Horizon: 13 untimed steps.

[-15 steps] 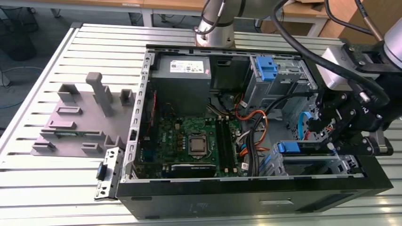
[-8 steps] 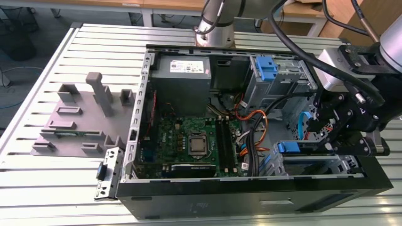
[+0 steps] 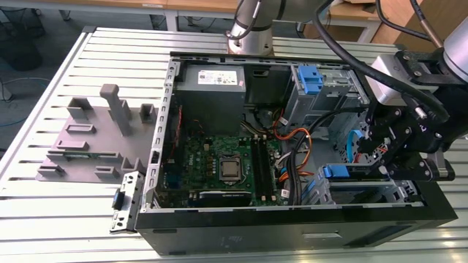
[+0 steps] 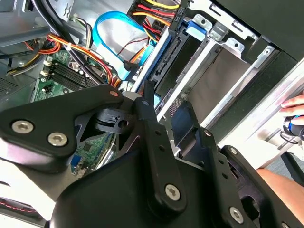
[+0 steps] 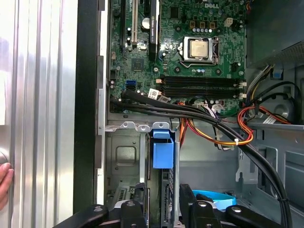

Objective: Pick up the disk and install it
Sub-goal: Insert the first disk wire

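- The gripper [image 3: 382, 164] is hovering over the drive bay [image 3: 369, 193] at the corner of the open computer case [image 3: 292, 233], toward the exterior view's right.
- The disk [image 3: 342, 171] is sitting edge-up in that bay's slot, with its blue rail end facing the motherboard [image 3: 219, 159]. In the first wrist view the disk [image 5: 163, 156] is lining up between the bay's metal walls [image 5: 124, 156].
- The gripper [image 5: 164, 205] is sitting astride the disk's near end. I cannot tell whether it is clamping the disk or only resting around it.
- By my reading, the seating is what is underway here, with the disk partly inside the bay.
- To do this well, the disk should be travelling straight along the slot with its rails parallel to the walls. Any tilt is likely to jam it.
- The blue data cable [image 4: 110, 29] and the orange and black wiring [image 5: 213, 135] are looping just beside the bay mouth, so they need to be staying clear of the disk's path.
- A person's hand [image 5: 4, 183] is resting on the table beside the case, apart from the gripper.
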### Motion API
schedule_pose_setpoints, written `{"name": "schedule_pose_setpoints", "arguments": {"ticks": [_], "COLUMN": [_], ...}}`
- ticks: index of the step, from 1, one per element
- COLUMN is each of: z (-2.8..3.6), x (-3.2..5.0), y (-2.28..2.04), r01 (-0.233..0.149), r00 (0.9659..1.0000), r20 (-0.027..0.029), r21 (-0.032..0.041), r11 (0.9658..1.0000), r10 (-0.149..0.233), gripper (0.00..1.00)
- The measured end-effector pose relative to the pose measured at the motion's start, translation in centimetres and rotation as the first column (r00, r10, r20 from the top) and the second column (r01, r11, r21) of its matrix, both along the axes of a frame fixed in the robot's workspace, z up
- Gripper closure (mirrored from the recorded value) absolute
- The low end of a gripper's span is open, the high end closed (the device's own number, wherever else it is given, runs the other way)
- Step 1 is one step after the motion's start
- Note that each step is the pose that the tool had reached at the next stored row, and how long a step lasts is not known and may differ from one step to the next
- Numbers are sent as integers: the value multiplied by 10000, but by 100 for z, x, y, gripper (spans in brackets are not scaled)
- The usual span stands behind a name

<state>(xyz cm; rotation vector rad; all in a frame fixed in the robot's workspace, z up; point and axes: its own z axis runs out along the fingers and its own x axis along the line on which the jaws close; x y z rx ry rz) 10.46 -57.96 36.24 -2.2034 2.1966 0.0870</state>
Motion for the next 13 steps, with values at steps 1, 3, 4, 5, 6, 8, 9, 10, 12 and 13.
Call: {"name": "schedule_pose_setpoints", "arguments": {"ticks": [1, 3, 4, 5, 6, 8, 9, 10, 12, 13], "z": [0, 5, 11, 20, 33, 64, 79, 91, 99, 99], "x": [0, 0, 0, 0, 0, 0, 0, 0, 0, 0], "y": [0, 0, 0, 0, 0, 0, 0, 0, 0, 0], "r01": [0, 0, 0, 0, 0, 0, 0, 0, 0, 0], "r00": [10000, 10000, 10000, 10000, 10000, 10000, 10000, 10000, 10000, 10000], "r20": [0, 0, 0, 0, 0, 0, 0, 0, 0, 0], "r21": [1, -3, -6, -5, -3, -2, -3, -2, 1, 2], "r11": [10000, 10000, 10000, 10000, 10000, 10000, 10000, 10000, 10000, 10000], "r10": [0, 0, 0, 0, 0, 0, 0, 0, 0, 0], "gripper": [58, 58, 58, 58, 58, 58, 58, 58, 58, 58]}}
